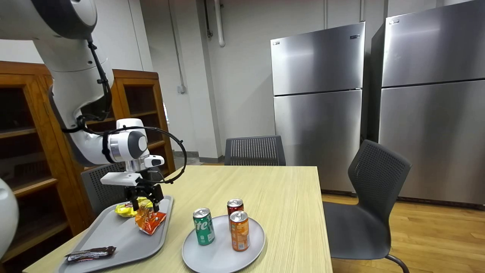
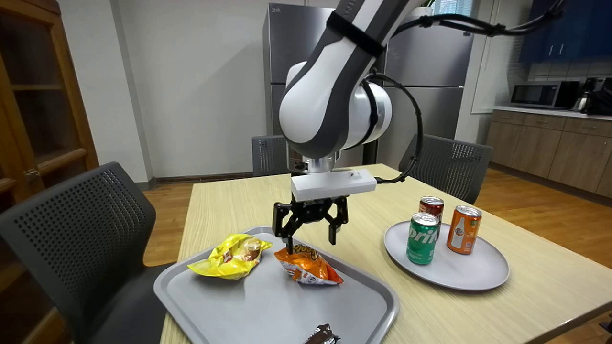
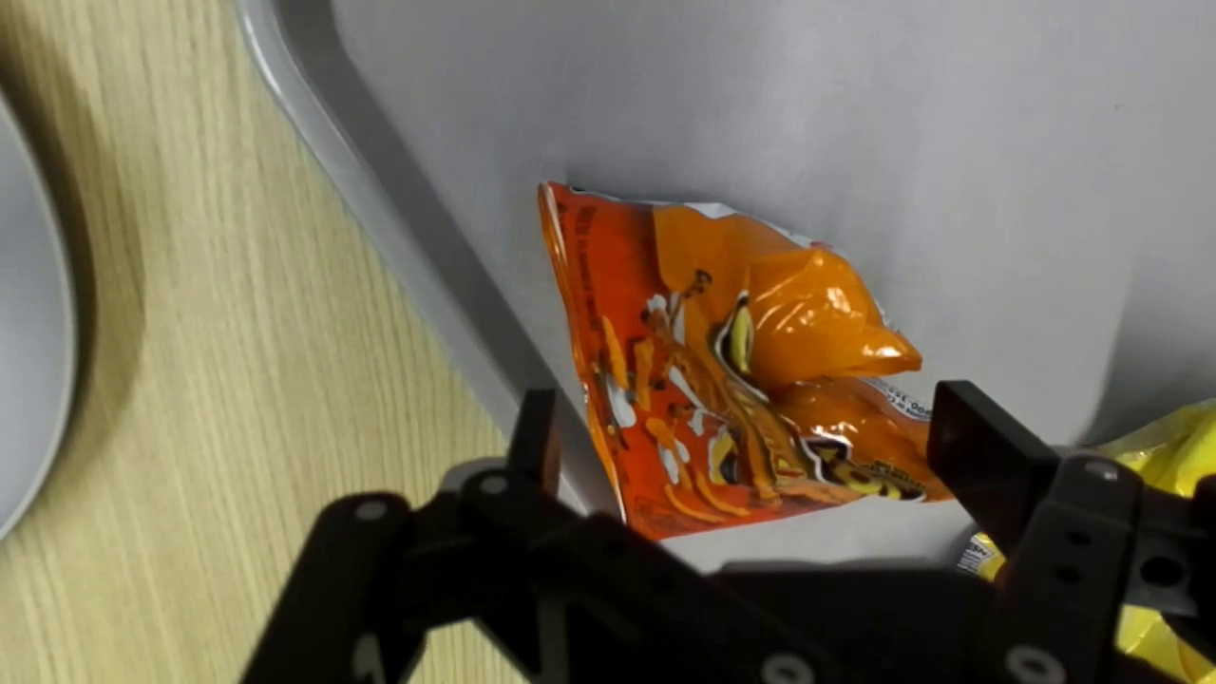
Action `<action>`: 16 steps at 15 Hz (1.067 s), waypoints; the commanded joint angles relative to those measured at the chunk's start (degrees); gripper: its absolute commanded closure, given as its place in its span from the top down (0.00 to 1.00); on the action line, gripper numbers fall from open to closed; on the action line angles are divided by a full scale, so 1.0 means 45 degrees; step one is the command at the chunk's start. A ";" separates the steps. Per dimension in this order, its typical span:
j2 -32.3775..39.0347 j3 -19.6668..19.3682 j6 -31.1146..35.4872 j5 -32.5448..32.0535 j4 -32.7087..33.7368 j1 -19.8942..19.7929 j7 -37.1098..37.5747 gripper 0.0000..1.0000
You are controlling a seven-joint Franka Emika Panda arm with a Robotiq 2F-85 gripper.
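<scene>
My gripper (image 3: 746, 427) stands open, pointing down over an orange-red snack bag (image 3: 703, 380). In the wrist view the bag lies between the two fingers, its right corner overlapped by one finger (image 3: 988, 456). I cannot tell whether that finger touches it. Both exterior views show the gripper (image 2: 311, 242) just above the bag (image 2: 313, 270), which rests crumpled on a grey tray (image 2: 229, 306). Beside it on the tray lies a yellow snack bag (image 2: 229, 258), partly hidden by my gripper in the wrist view. A dark-wrapped bar (image 1: 91, 254) lies at the tray's near end.
A round grey plate (image 1: 221, 261) stands beside the tray on the wooden table (image 1: 280, 212). It bears a green can (image 1: 204, 227), an orange can (image 1: 239, 232) and a dark red can (image 2: 431, 205). Chairs (image 1: 367, 201) surround the table, and a wooden cabinet (image 1: 30, 151) stands behind the arm.
</scene>
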 commanded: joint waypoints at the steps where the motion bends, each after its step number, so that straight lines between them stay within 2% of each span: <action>1: 0.0026 -0.0113 -0.0015 0.0091 0.0051 -0.0056 -0.0770 1.00; 16: 0.0231 -0.0076 -0.0067 0.0248 0.0084 -0.0291 -0.1673 1.00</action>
